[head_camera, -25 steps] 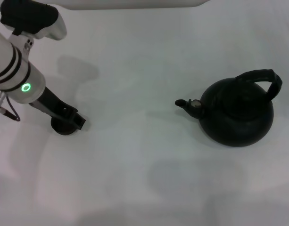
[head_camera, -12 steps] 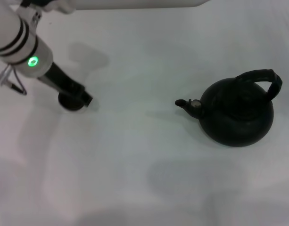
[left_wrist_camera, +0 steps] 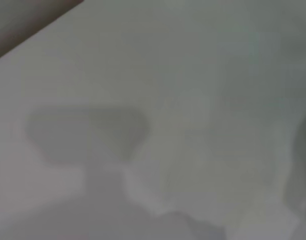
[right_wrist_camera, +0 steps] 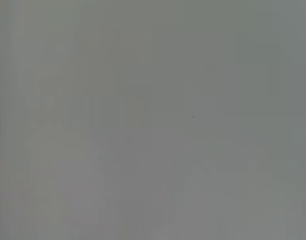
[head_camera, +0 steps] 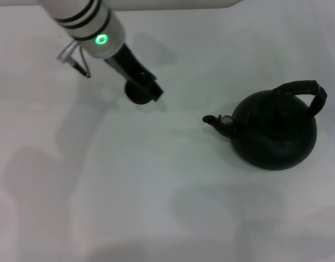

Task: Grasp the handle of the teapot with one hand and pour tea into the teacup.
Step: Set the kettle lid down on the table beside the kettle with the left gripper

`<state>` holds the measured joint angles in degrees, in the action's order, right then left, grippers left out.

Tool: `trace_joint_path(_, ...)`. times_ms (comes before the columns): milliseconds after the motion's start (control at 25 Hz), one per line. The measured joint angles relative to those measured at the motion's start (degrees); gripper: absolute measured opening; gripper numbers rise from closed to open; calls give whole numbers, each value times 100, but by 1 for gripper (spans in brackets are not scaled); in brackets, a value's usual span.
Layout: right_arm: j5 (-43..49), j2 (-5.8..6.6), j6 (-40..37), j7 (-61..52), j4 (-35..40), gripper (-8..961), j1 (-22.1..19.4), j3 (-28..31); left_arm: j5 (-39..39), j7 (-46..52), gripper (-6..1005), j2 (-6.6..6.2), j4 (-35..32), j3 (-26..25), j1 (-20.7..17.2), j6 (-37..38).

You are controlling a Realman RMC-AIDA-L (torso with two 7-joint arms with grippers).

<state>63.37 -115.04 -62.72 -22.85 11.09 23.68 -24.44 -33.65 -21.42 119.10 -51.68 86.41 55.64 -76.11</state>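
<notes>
One teacup, carried by left gripper, now nearer teapot.

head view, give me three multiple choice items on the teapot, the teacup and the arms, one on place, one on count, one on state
1. Which way does the spout of the teapot point?
A. toward the robot's left
B. toward the robot's right
C. straight up

2. How many robot arms show in the head view?
A. none
B. one
C. two

3. What touches the handle of the teapot?
A. the left gripper
B. the right gripper
C. nothing

Answers:
1. A, the spout juts toward the side where the teacup sits.
2. B, only the left arm shows, its left gripper at the teacup; the right arm is out of view.
3. C, the handle arches free over the pot with no gripper near it.
</notes>
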Motion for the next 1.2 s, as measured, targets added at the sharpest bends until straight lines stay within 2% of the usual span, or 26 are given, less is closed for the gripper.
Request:
trace_joint_path(280,0,-6,-7,0,-12,875,11,1,-496,-20,699,17,590,563,547,402)
trace_joint_path(680,0,-10,-88,0,-55,875,14,1,-1363,-20,698,47,1297,1353,933,860)
trace_joint_path(920,0,-9,-152,-3,-61,876,14,1,-1753,16,699,60,1392,1694,949,980)
trace_joint_path(1200,0,-10,-235,-9,-111,875,8,1,-1802,84,699,70,1407,1913,832,1083)
